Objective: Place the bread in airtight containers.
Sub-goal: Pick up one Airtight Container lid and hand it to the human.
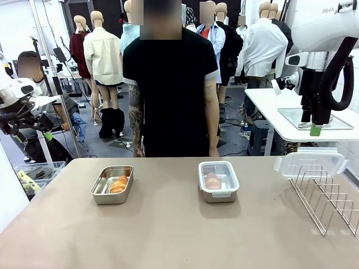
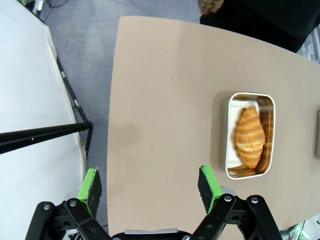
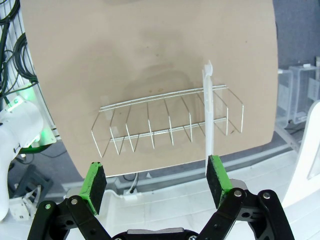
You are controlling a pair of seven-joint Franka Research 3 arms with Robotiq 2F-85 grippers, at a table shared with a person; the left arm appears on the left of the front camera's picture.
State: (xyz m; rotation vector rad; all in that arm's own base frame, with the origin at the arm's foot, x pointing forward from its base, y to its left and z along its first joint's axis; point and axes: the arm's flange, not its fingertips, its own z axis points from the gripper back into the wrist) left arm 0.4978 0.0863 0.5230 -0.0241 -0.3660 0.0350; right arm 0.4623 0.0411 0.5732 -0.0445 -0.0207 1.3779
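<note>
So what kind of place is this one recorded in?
Most likely a robotics lab or workshop, not a kitchen. A person stands across a plain tan table from white robot arms, more white workbenches stand behind, and cables trail on the grey floor.

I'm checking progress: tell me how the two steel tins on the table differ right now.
The left tin is uncovered, while the right tin has a clear lid clipped on. The left tin's croissant shows plainly; the right tin's croissant shows through the lid. Both are shallow steel tins holding one croissant.
</note>
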